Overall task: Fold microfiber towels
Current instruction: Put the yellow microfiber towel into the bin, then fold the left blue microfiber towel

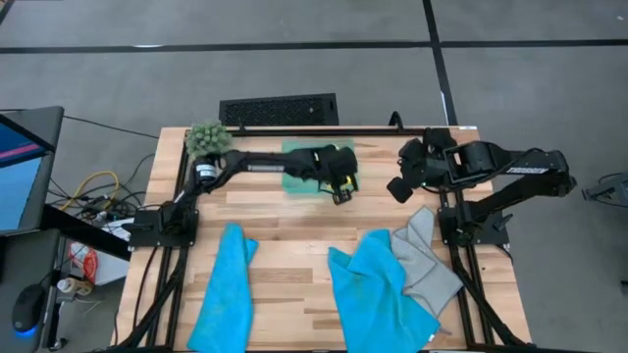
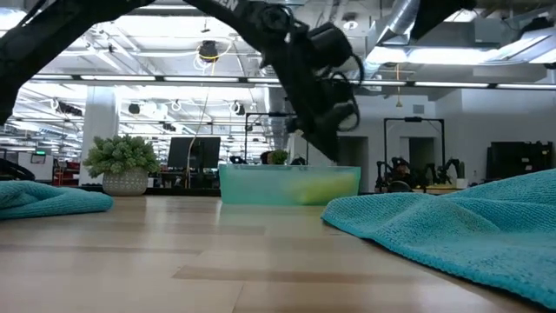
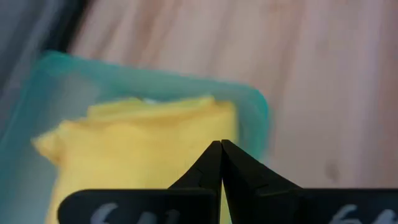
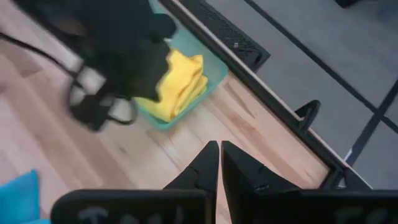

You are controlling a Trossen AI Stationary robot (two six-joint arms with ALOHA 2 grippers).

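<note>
- Now I see my left gripper [image 3: 221, 149] shut and empty, held over the teal tray [image 1: 294, 176] at the table's far side.
- Yellow towel [image 3: 143, 149] lies folded in that tray.
- My right gripper [image 4: 220, 149] hangs closed, holding nothing, above the far right of the table.
- Two blue towels [image 1: 228, 284] [image 1: 378, 289] and a grey towel [image 1: 432, 270] lie crumpled along the near edge, the grey touching the right blue one.

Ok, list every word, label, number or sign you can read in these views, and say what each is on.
Nothing can be read for certain.
Right arm, high view: pale lettering along the link, too small to read.
Left arm, high view: a pale strip of print, too small to read.
Left claw, left wrist view: pale marks on its body, cropped and blurred.
Right claw, right wrist view: the same kind of marks, blurred.
</note>
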